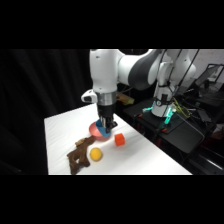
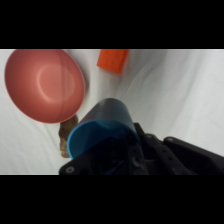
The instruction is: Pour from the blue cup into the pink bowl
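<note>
The cup (image 2: 102,127) sits clamped in my claw (image 2: 131,150): in the wrist view its long axis runs from the base at upper right down to the open mouth at lower left, and I see straight into the blue inside. The mouth faces up beside the bowl (image 2: 45,85), not squarely over it. The bowl lies just beyond the cup's rim, mouth up, its pink inside in plain sight. My black linkage wraps the cup's lower right side.

From the side, the cup (image 1: 103,132) shows only as a blue patch under my claw (image 1: 106,125), set right against the bowl (image 1: 95,130), whose pink edge pokes out to the left. My arm comes straight down on them from above.

An orange cube (image 2: 113,60) rests on the cloth past the cup's base, near the bowl but apart from it; in the side view the cube (image 1: 119,139) sits to the right of the cup. A yellow ball (image 1: 96,154) lies nearer the table's front edge, just beside a brown toy (image 1: 80,156). All rest on the white table (image 1: 150,160).
</note>
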